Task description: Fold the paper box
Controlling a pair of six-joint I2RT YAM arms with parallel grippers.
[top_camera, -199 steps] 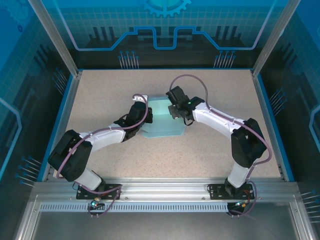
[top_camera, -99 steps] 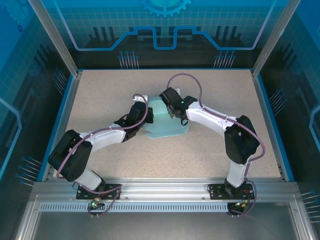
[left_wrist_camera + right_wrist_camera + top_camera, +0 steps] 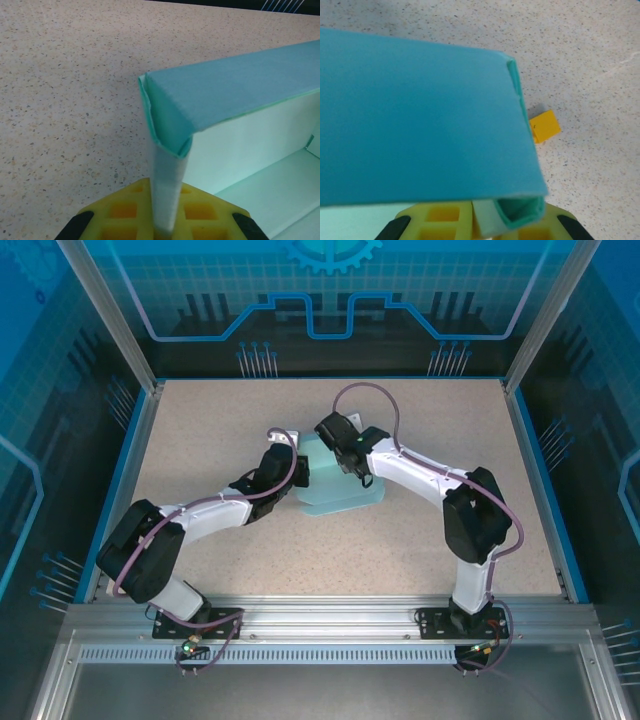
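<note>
Right gripper (image 3: 331, 434) farther left along paper box (image 3: 345, 498)

The desk (image 3: 200, 430) is a speckled beige top with a blue rim. The box (image 3: 340, 498), of pale teal card, rests near its middle. A small orange-yellow square (image 3: 544, 126) lies flat on the desk near a box corner.

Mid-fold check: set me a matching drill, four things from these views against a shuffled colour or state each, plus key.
1 left gripper
2 paper box
3 small square piece
4 table

A light teal
B speckled beige
C shut on an upright box wall
D orange-yellow

Pairs: 1-C, 2-A, 3-D, 4-B.
</note>
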